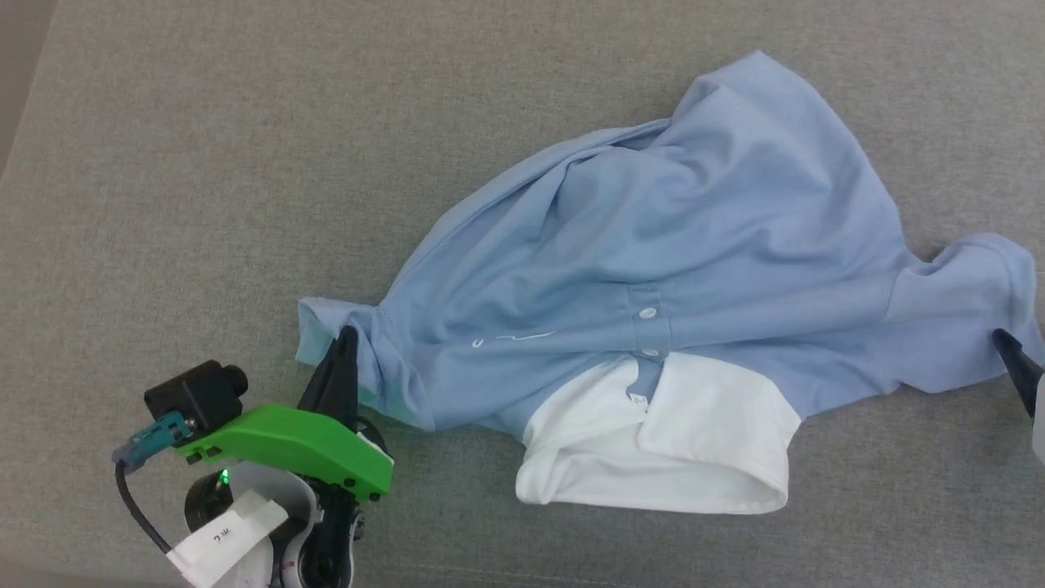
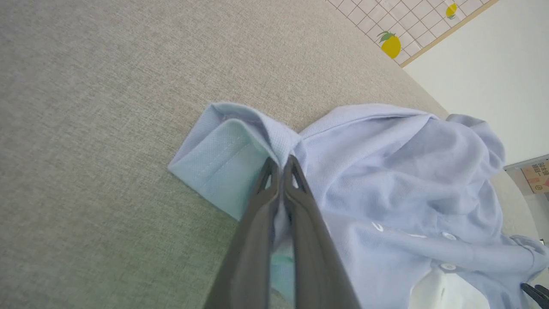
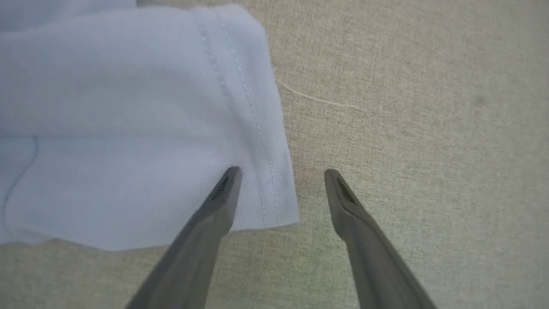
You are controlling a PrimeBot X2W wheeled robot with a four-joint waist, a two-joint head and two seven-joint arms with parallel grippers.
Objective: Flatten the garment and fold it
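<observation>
On the grey cloth surface (image 1: 204, 163): garment (image 1: 653, 269) lies crumpled and spread crosswise, collar end toward the robot.
open room: wide bare surface left of the garment and beyond it. Narrower strip on its near side. Little on its right, where the cloth runs to the picture edge.
surface edge (image 1: 16, 82): well left of the garment, far corner, darker strip past it.
left gripper (image 1: 346, 335): fingers pressed together, clamped on the garment by the left sleeve (image 1: 318, 327). Fabric is pinched between the tips in the left wrist view.
right gripper (image 3: 282, 171): fingers spread apart, holding nothing. One tip is over the hem corner of the right sleeve (image 3: 128, 128), the other over bare surface just beside it. Contact can't be told.
garment look: light blue knit, long creases running from the left sleeve across the body, stitched hems.
collar (image 1: 653, 441): white, folded open on the near side, white lining showing.
buttons (image 1: 648, 313): white, on the placket above the collar.
logo (image 1: 514, 337): small white script left of the placket, unreadable.
loose thread (image 3: 321, 101): pale, on the surface just beside the right sleeve hem.
wrist tag (image 1: 224, 535): white slip below the green cover (image 1: 286, 445), dark marks, unreadable.
beyond the garment: grid panel with lemon prints (image 2: 391, 43) and a card with red print (image 2: 538, 176), unreadable.
</observation>
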